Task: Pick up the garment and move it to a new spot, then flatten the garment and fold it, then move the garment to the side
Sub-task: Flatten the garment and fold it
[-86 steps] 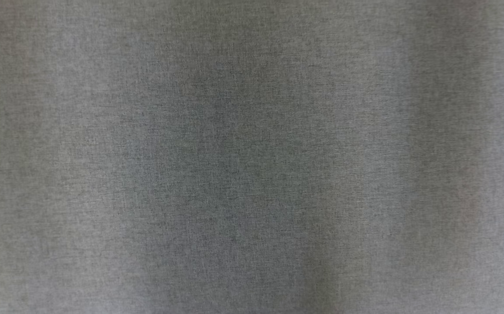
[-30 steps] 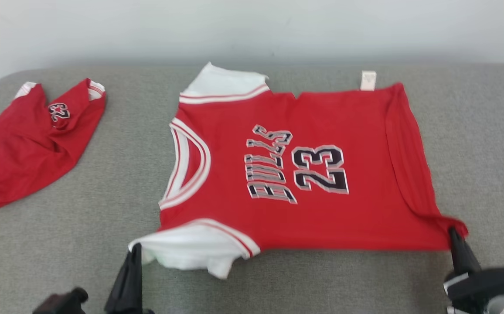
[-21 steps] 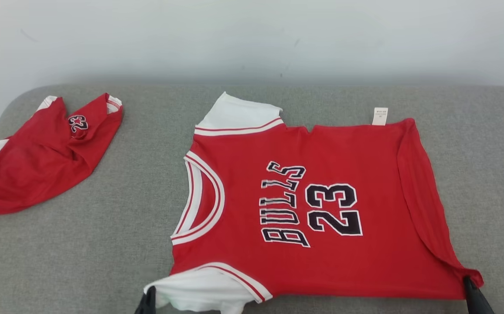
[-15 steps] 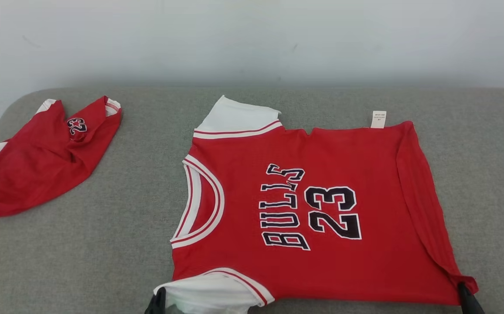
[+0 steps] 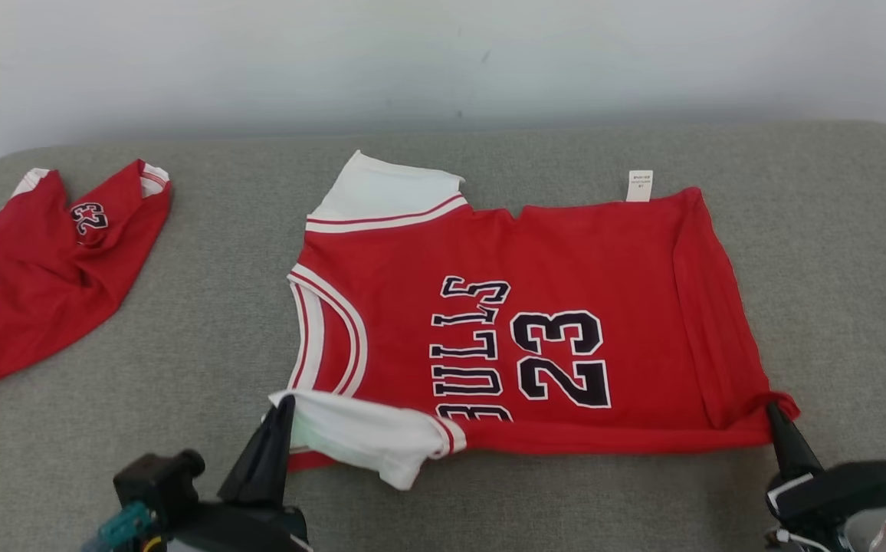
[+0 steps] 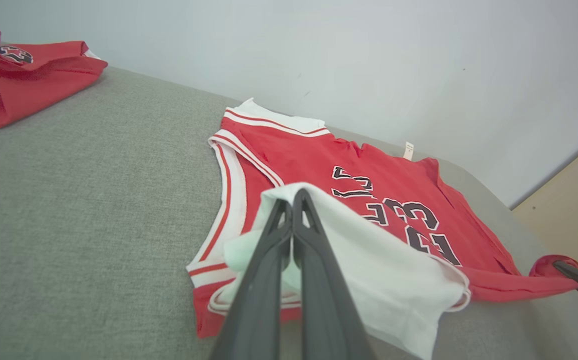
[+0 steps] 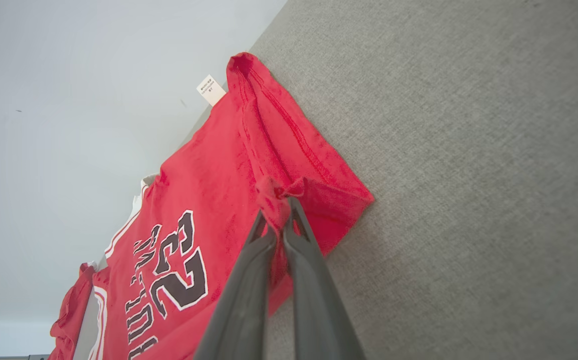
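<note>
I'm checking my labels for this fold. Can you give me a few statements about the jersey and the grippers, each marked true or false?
1. The left gripper is shut on the white sleeve of the jersey. True.
2. The right gripper hangs open above the jersey. False: it is shut on the jersey's red corner.
3. The label sticks out at the jersey's far edge. True.
4. The second red garment lies on top of the jersey. False: it lies apart, to the left.
</note>
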Controlling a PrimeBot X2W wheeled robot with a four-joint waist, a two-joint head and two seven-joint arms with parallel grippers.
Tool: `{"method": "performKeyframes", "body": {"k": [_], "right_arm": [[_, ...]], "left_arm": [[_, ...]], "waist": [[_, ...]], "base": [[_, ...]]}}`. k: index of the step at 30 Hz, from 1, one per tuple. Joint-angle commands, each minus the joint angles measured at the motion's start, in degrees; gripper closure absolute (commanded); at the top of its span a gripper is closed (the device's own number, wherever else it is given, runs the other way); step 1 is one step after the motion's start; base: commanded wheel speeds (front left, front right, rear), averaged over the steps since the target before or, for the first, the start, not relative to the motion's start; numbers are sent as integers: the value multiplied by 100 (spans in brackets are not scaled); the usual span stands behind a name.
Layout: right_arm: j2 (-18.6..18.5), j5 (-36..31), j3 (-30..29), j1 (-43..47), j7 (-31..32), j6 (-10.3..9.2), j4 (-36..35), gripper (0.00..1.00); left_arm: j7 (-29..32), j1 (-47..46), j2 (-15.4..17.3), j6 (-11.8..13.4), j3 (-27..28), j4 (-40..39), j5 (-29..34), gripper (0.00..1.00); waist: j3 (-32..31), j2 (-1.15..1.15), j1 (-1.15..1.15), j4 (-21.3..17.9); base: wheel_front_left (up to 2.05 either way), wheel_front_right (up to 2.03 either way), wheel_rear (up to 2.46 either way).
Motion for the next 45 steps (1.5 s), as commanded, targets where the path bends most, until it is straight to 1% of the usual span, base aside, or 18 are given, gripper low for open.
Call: {"method": "performKeyframes", "body": {"k": [1, 6, 7, 11, 12, 16, 17, 18, 19, 23, 25, 31, 36, 42, 45], "right_arm": [[-7, -98, 50, -172, 44, -10, 49, 100], [-5, -258, 66, -765, 89, -10, 390, 100], [-5, -258, 66, -765, 89, -10, 390, 100], [-5, -491, 1, -1353, 92, -10, 743, 100], [-5, -491, 1, -1353, 92, -10, 743, 100], [-4, -768, -18, -1705, 57, -10, 1019, 100], [-6, -811, 30, -1783, 18, -10, 1028, 46], [-2, -880, 111, -1838, 4, -10, 1021, 0], [-6, -1033, 135, -1835, -81, -10, 1004, 0], [-80, -1387, 275, -1670, -386, -10, 897, 0], [-205, -1555, 426, -1534, -523, -10, 818, 0], [-417, -1659, 592, -946, -789, -11, 656, 0], [-618, -1782, 612, -540, -911, -11, 541, 0], [-792, -2058, 667, -547, -1022, -11, 650, 0], [-770, -2142, 703, -662, -1057, -11, 808, 0]], "left_arm": [[40, -210, 28, -42, 3, 81, 86, 100], [133, -808, 25, -180, -40, 468, 112, 100], [133, -808, 25, -180, -40, 468, 112, 100], [120, -1349, -23, -304, -47, 999, 120, 100], [120, -1349, -23, -304, -47, 999, 120, 100], [98, -1646, -88, -354, -136, 1427, 174, 100], [74, -1717, -85, -368, -155, 1525, 218, 98], [20, -1783, -104, -368, -150, 1614, 240, 9], [-19, -1815, -135, -363, -150, 1698, 250, 0], [-229, -1857, -222, -396, -114, 1951, 306, 0], [-310, -1772, -270, -388, -59, 2031, 310, 0], [-396, -1239, -368, -365, 130, 2013, 347, 0], [-407, -784, -357, -361, 146, 1959, 492, 0], [-406, -513, -294, -345, 113, 2033, 661, 0], [-407, -531, -318, -332, 104, 2138, 694, 0]], "waist": [[114, 0, -1, -92], [260, 0, -1, -149], [260, 0, -1, -149], [369, 0, -1, -153], [369, 0, -1, -153], [416, 0, -1, -148], [422, 0, -1, -142], [424, 0, -1, -134], [421, 0, -1, -126], [371, 0, -1, -83], [321, 0, -1, -56], [108, 0, -1, 5], [48, 0, -1, 49], [113, 0, -1, 41], [182, 0, -1, 47]], "base": [[0, 0, 0], [0, 0, 0], [0, 0, 0], [0, 0, 0], [0, 0, 0], [0, 0, 0], [0, 0, 0], [0, 0, 0], [0, 0, 0], [0, 0, 0], [0, 0, 0], [0, 0, 0], [0, 0, 0], [0, 0, 0], [0, 0, 0]]}}
